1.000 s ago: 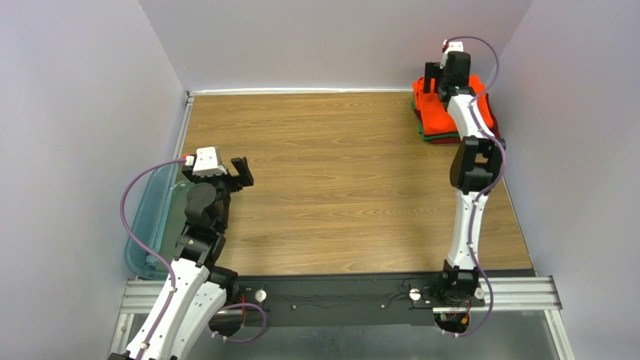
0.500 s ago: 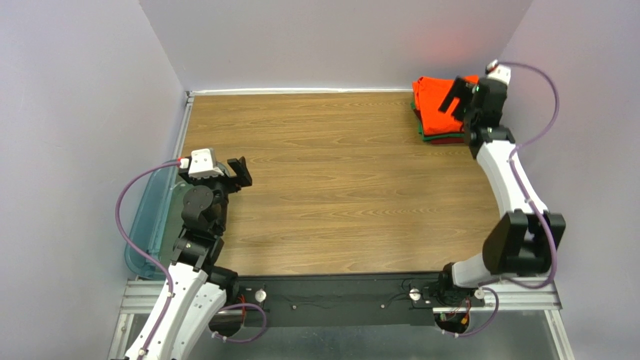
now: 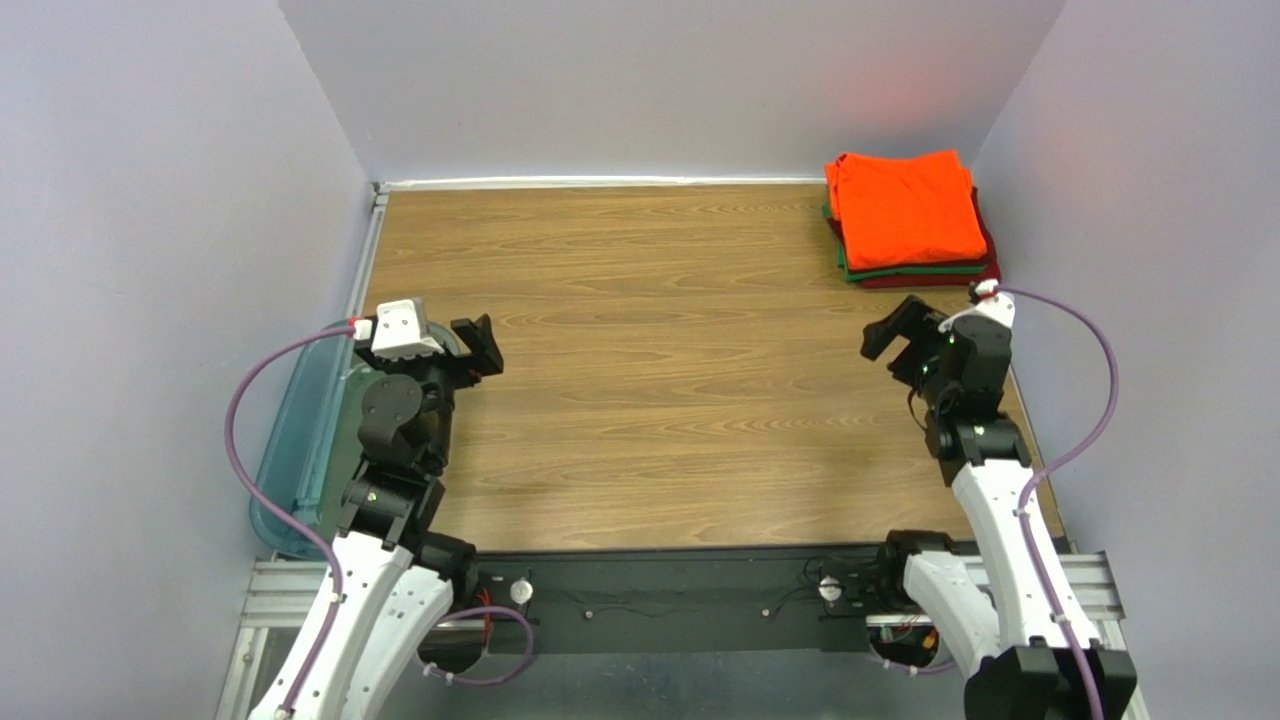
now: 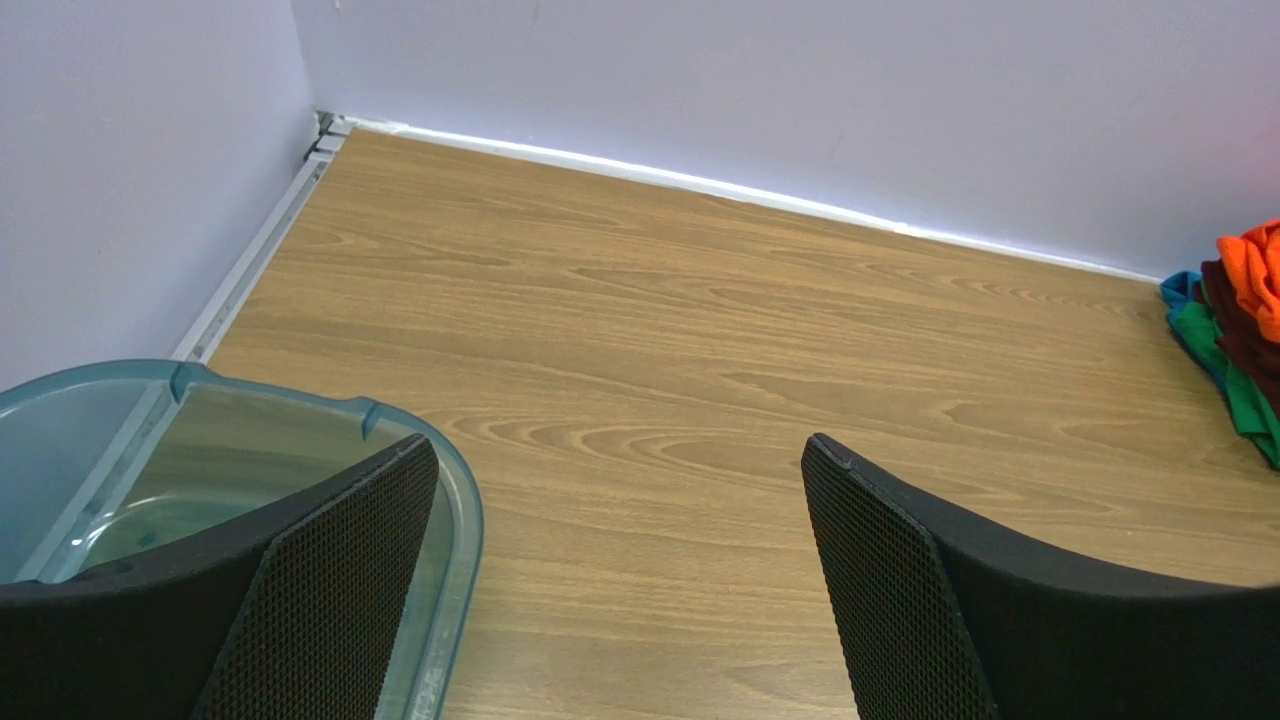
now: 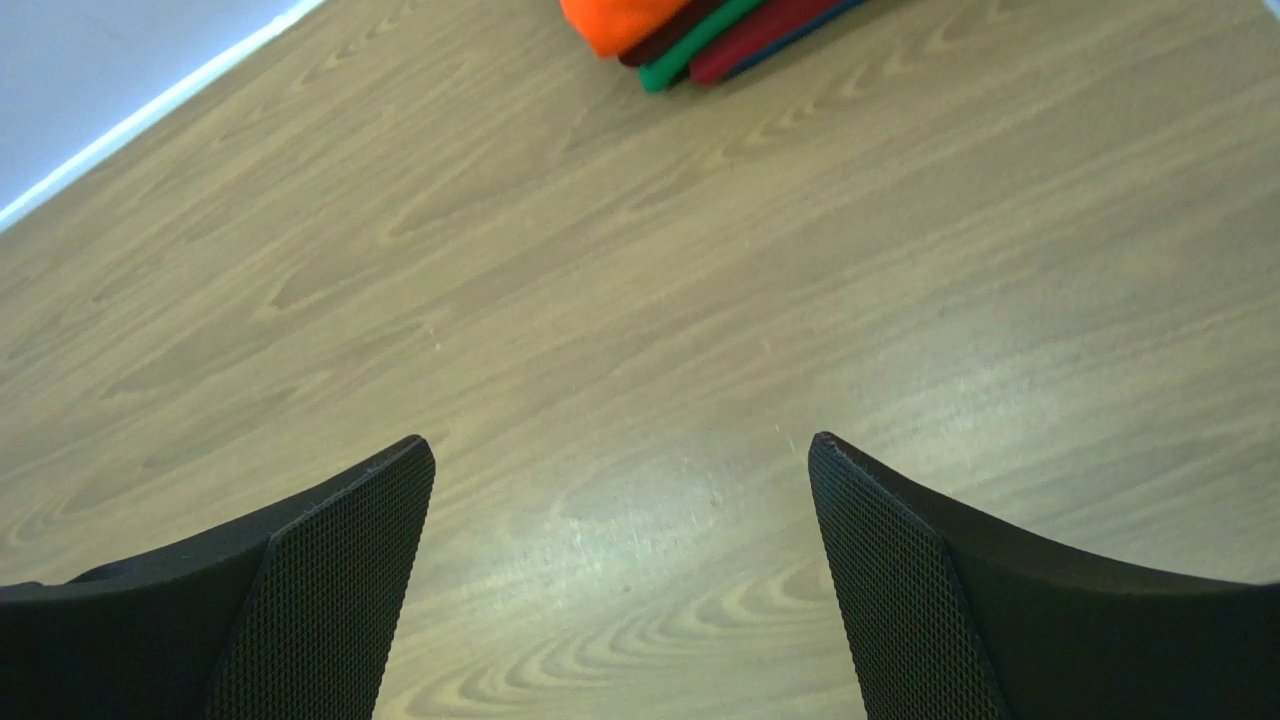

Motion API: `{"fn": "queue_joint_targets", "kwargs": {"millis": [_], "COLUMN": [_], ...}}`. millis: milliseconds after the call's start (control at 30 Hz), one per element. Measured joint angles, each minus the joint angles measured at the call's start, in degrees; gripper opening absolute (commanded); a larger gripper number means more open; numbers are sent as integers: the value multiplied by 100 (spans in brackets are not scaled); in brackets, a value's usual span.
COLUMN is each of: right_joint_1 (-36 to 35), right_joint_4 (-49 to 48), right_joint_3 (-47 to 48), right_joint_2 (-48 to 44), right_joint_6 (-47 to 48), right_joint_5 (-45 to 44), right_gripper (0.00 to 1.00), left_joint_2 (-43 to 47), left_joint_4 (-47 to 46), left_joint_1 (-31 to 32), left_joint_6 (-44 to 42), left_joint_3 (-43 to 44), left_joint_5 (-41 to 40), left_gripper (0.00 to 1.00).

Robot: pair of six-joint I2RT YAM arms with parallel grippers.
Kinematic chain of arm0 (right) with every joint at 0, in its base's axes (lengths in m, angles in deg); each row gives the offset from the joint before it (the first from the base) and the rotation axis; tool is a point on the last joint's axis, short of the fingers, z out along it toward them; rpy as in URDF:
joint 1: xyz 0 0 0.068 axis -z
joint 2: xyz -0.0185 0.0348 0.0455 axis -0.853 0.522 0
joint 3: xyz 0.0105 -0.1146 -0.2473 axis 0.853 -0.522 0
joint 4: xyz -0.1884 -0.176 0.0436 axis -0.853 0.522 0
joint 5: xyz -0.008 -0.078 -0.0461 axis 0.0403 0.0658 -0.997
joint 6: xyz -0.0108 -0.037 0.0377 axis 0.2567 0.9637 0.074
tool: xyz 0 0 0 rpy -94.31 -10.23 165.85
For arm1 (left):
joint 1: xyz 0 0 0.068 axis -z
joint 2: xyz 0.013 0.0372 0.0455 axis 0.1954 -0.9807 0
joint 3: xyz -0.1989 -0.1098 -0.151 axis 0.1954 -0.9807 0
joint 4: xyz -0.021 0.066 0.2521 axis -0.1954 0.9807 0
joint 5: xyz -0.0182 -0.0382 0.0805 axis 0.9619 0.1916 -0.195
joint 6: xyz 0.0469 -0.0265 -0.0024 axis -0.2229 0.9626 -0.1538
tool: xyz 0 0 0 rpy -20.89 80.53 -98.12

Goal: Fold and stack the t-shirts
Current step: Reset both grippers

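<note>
T-shirts are lying stacked at the upper right of the surface, the orange one on top. Having let go, the right end effector is backing away released and empty, and the left end effector is idling released, so the stacking is looking finished.

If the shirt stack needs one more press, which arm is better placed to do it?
Right, probably. The right gripper is open, empty and nearer the stack in the far right corner. The left gripper hovers by the bin, far from it.
</note>
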Motion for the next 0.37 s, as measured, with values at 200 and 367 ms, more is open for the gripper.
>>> {"fn": "queue_joint_targets", "kwargs": {"millis": [200,367], "right_joint_1": [0,0], "right_joint_4": [39,33], "right_joint_3": [-605,-688], "right_joint_2": [-726,-1034], "right_joint_6": [-2,-7], "right_joint_5": [9,-46], "right_gripper": [100,100], "left_joint_2": [129,131], "left_joint_4": [15,44], "left_joint_1": [0,0], "left_joint_6": [35,52], "left_joint_3": [0,0], "left_joint_5": [-7,-9], "left_gripper": [98,98]}}
